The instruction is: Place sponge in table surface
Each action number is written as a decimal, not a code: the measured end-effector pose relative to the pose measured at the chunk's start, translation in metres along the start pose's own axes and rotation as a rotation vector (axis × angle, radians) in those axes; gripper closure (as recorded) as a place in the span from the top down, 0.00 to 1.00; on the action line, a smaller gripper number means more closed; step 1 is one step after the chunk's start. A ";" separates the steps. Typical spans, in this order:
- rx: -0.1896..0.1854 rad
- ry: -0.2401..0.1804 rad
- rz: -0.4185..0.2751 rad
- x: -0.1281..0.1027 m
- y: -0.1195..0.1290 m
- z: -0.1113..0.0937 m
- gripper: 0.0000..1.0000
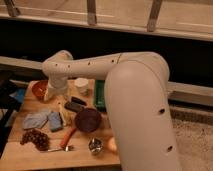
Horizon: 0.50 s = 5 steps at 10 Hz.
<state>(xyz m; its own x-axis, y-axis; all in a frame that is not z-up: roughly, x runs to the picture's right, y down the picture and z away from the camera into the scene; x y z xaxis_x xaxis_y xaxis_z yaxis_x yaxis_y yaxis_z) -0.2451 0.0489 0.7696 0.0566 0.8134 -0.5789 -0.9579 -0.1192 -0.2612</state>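
Wooden table point(15, 156) bears purple bowl point(88, 120), grapes point(35, 138), sponge point(55, 121), cloth point(34, 120), cup point(81, 85); jaws over its far-left part

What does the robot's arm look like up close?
The arm is smooth, creamy white, built of thick rounded tubes with small dark dots along them. No loose cables show. Its gripper is pale too, beside the orange bowl.

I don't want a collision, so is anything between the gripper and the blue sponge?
Nothing visible does. The gripper hangs over the table's back left, beside the orange bowl; the sponge lies toward the front, with bare wood between. A black bar lies just beside that line.
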 end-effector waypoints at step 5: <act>-0.084 0.064 -0.032 0.017 0.035 0.032 0.74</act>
<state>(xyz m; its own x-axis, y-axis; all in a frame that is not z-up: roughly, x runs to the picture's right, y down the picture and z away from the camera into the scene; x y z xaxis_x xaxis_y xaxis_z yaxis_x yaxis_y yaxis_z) -0.2870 0.0762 0.7753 0.1070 0.7797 -0.6169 -0.9287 -0.1433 -0.3421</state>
